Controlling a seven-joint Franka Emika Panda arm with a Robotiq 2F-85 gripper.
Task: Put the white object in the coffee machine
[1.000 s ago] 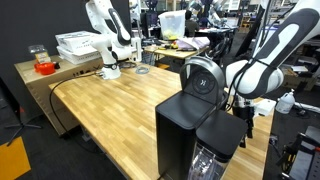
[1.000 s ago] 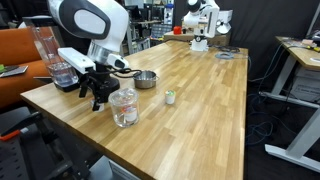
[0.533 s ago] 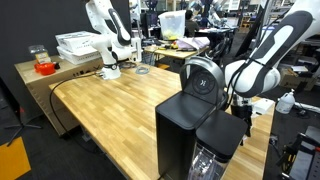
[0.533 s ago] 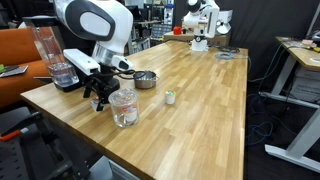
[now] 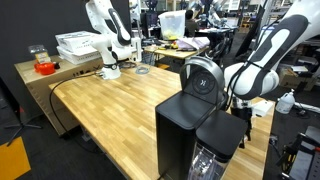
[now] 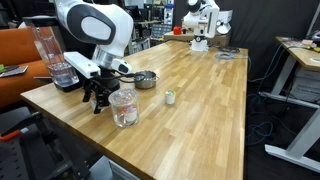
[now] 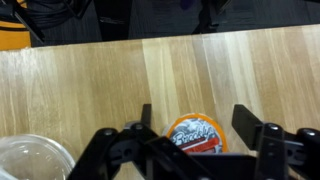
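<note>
White object [image 6: 170, 97] on table [image 6: 205, 120] — apart fr. claw [image 6: 99, 99] | claw released, beside clear cup [image 6: 125, 106]

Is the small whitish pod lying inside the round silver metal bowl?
No, the whitish pod stands on the wooden table, apart from the metal bowl.

**Materials and finishes**

Table [image 6: 200, 90]: pale wood planks, smooth, low satin sheen.
Coffee machine [image 5: 188, 125]: black plastic, matt on the body. The dome head is glossier, with silver metallic trim.
Arm shell [image 6: 95, 20]: white, glossy, plastic-looking.
Gripper [image 7: 193, 112]: matt black.
Jar [image 6: 124, 106]: clear; glass or plastic, cannot tell.
Bowl [image 6: 146, 79]: bright metal, reflective.
Lid [image 7: 196, 136]: orange, printed, slight gloss.
</note>
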